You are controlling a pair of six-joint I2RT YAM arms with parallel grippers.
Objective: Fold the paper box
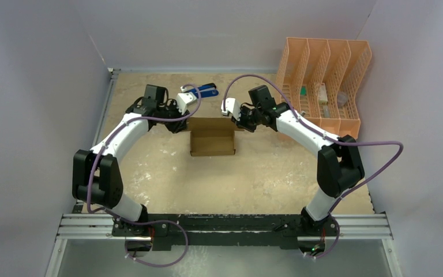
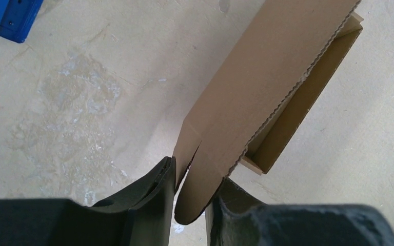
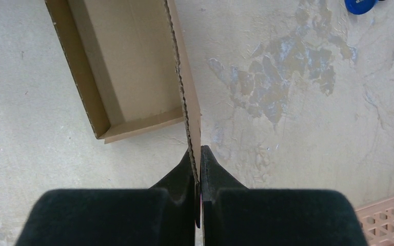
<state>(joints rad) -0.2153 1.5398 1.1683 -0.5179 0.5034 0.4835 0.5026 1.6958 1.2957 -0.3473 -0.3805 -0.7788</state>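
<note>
The box [image 1: 212, 138] sits at the centre of the table [image 1: 265, 179] in the top view, a shallow open tray with its far panel [image 3: 192, 118] standing up. The right gripper [image 3: 200, 159] is closed flat on the end of that panel, at bottom centre of its wrist view. The left gripper [image 2: 192, 205] has its jaws around a rounded flap [image 2: 202, 169] at the panel's other end. Both fingers seem to press the card, though the flap curls across the gap and the firmness of the grip is hard to read.

Risks from here:
- The two grippers hold opposite ends of one thin panel, so if they pull apart or twist unevenly, the card could tear along its serrated edge or crease off the score line.
- The left hold is on a curled flap, which could slip out or buckle as the panel folds over.
- Nothing pins the tray down, so a sideways pull would drag or tip the whole box instead of folding it.

Count:
- one box
- two grippers
- one blue tool [image 1: 207, 90], above the box in the top view
- one orange organizer [image 1: 326, 81] with four slots, at upper right, holding small items too small to count
</note>
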